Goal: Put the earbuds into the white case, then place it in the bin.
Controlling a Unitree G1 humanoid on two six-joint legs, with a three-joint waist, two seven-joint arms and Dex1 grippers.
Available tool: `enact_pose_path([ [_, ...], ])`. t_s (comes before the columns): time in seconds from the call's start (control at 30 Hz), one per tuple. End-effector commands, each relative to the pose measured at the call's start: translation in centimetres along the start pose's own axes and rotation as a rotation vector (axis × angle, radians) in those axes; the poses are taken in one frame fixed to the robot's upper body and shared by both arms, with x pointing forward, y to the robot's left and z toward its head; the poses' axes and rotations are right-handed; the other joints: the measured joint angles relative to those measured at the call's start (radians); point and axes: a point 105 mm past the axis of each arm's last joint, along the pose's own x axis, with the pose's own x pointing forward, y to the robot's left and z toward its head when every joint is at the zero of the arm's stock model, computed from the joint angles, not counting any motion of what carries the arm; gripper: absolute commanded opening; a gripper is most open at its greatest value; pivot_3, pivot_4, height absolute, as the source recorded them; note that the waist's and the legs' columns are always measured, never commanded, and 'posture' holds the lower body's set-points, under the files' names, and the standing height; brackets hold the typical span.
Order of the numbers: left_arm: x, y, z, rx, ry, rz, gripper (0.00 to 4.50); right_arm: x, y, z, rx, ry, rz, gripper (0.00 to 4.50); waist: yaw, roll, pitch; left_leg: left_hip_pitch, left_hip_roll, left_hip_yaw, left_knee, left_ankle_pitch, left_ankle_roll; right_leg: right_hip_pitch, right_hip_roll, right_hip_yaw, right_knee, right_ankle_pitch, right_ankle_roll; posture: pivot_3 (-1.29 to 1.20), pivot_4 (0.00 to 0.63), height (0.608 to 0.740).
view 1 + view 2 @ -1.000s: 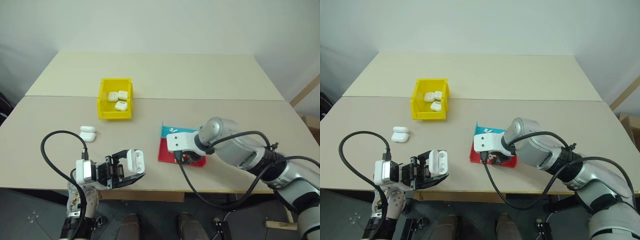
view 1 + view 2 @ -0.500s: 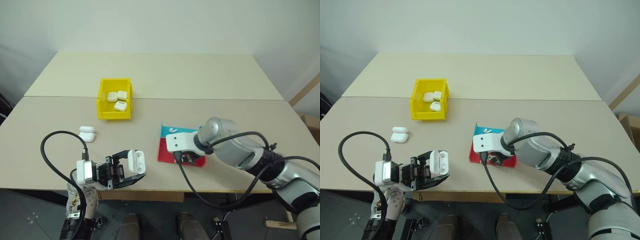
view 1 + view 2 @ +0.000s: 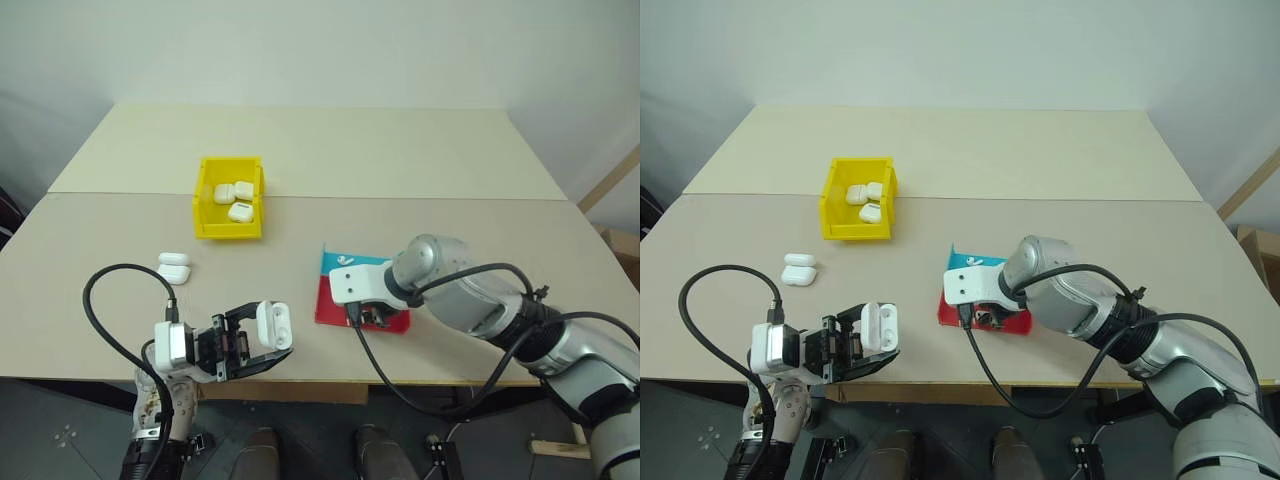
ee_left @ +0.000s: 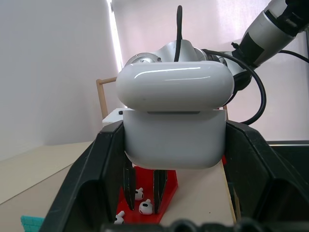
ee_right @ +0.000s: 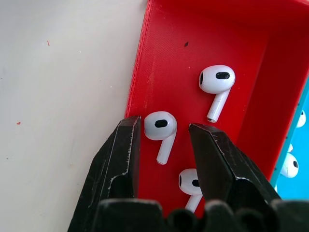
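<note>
My left gripper [image 3: 262,345] hangs over the table's front edge, shut on a white case [image 3: 272,324] whose lid stands flipped open; the left wrist view shows that case [image 4: 175,121] clamped between the two fingers. My right gripper [image 5: 164,126] points down into the red tray [image 5: 164,43], open, its fingers on either side of one earbud [image 5: 161,126] without pinching it. Two more earbuds [image 5: 217,81] lie beside it in the tray. The yellow bin [image 3: 211,199] stands at the back left.
Several white cases [image 3: 237,195] lie inside the bin, and another case [image 3: 175,266] rests on the table to the left. The tray's blue half [image 3: 335,262] holds more earbuds. Black cables loop off both wrists.
</note>
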Motion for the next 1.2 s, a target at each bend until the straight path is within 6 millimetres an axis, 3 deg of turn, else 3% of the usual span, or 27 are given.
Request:
enact_pose_path([
  [0.03,0.3,-0.1,0.7,0.04,0.0,-0.022,2.77,-0.6,-0.3,0.3,-0.017,-0.019,-0.018,1.09,0.0,0.0,0.0,0.0,0.0,0.0,0.0,0.0,0.0,0.0,0.0,0.0,0.0,0.0,0.0,0.0,0.15,0.74],
  [0.43,0.3,0.1,0.6,0.039,0.006,-0.014,2.77,-0.7,-0.4,0.4,-0.024,-0.021,-0.029,1.09,0.0,0.0,0.0,0.0,0.0,0.0,0.0,0.0,0.0,0.0,0.0,0.0,0.0,0.0,0.0,0.0,0.15,0.74],
  [0.8,1.7,1.4,1.9,0.041,-0.031,-0.015,2.77,-3.7,-1.5,1.3,0.035,-0.113,-0.135,1.09,0.0,0.0,0.0,0.0,0.0,0.0,0.0,0.0,0.0,0.0,0.0,0.0,0.0,0.0,0.0,0.0,0.15,0.74],
  [1.07,4.2,3.9,3.7,0.068,-0.053,-0.002,2.77,-10.4,-4.2,1.2,0.139,-0.32,-0.424,1.09,0.006,0.0,0.0,-0.001,-0.001,-0.001,0.0,0.0,0.0,0.0,0.0,0.0,0.0,0.0,0.0,0.0,0.15,0.74],
  [1.2,6.1,3.8,5.0,0.038,-0.078,-0.042,2.77,-14.0,-4.7,0.6,0.187,-0.438,-0.543,1.09,0.005,0.0,0.0,-0.002,0.0,-0.001,0.0,0.0,0.001,0.0,0.0,0.0,-0.001,0.0,0.0,0.0,0.15,0.74],
])
